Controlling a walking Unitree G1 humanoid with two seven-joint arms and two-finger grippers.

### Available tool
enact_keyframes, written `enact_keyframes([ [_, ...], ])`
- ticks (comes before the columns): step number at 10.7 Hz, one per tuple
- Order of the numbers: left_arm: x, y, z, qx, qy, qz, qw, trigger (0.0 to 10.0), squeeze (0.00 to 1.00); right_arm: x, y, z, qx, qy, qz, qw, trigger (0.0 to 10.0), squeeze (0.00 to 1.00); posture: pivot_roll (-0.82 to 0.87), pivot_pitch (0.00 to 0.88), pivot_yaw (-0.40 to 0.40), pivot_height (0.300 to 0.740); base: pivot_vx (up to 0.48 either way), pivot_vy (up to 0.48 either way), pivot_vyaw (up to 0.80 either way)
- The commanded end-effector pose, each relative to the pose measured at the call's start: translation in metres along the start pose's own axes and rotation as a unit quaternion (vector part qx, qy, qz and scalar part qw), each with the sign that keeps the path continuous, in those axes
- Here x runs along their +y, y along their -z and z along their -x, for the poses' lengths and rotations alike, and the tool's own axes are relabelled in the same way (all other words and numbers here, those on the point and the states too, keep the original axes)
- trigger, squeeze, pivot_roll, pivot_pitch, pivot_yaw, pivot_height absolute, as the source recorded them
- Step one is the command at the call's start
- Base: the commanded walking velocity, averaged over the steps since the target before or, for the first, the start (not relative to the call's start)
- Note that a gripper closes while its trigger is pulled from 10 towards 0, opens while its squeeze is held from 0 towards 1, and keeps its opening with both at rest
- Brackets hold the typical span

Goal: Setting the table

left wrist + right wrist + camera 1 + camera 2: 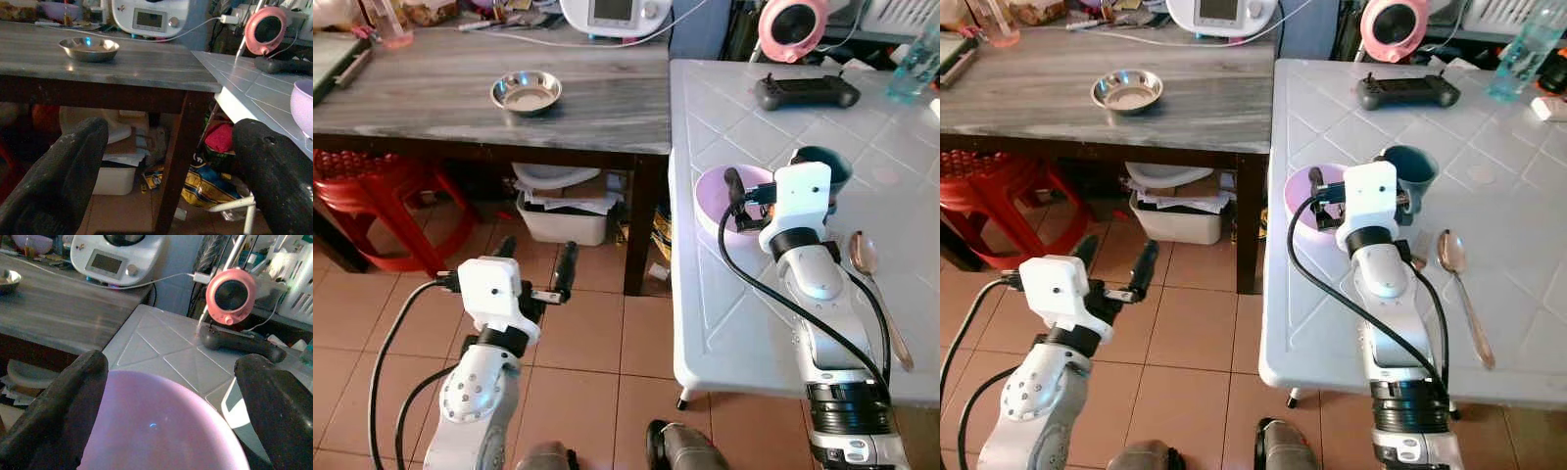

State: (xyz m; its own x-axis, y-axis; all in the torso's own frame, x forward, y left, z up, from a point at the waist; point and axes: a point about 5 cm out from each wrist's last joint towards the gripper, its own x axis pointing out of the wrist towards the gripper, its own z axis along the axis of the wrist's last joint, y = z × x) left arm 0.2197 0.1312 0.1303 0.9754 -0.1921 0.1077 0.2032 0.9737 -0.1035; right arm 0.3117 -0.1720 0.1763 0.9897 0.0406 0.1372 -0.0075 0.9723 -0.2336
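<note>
Reaching over white table (744, 323), right gripper (756, 196) (fingers spread) above pink bowl (715, 201)

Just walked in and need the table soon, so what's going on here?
The robot is setting the white table. Its right end effector is open over the pink bowl, beside a dark teal cup and a spoon. The left end effector hangs open above the floor. A steel bowl sits on the wooden table.
</note>
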Motion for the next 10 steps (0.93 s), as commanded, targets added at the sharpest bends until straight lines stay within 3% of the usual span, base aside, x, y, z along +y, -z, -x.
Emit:
enact_keyframes([
  [1, 0.000, -0.003, 0.002, -0.001, 0.002, -0.004, 1.000, 10.0, 0.00, -0.001, 0.001, -0.002, 0.008, -0.001, 0.007, 1.000, 10.0, 0.00, 0.08, 0.142, 0.019, 0.740, 0.000, 0.000, 0.00],
  [6, -0.001, -0.003, 0.002, 0.001, 0.002, -0.004, 1.000, 10.0, 0.00, 0.018, -0.004, 0.003, -0.001, -0.054, 0.010, 0.998, 10.0, 0.00, 0.08, 0.143, 0.011, 0.740, 0.000, 0.000, 0.00],
  [9, -0.002, -0.003, 0.001, 0.001, -0.001, -0.001, 1.000, 10.0, 0.00, 0.037, -0.006, 0.022, -0.015, -0.113, 0.007, 0.994, 10.0, 0.00, 0.07, 0.144, 0.007, 0.740, 0.000, 0.000, 0.00],
  [10, -0.002, -0.002, 0.000, 0.001, -0.001, -0.001, 1.000, 10.0, 0.00, 0.040, -0.005, 0.028, -0.013, -0.129, 0.005, 0.992, 10.0, 0.72, 0.06, 0.142, 0.007, 0.740, 0.000, 0.000, 0.00],
])
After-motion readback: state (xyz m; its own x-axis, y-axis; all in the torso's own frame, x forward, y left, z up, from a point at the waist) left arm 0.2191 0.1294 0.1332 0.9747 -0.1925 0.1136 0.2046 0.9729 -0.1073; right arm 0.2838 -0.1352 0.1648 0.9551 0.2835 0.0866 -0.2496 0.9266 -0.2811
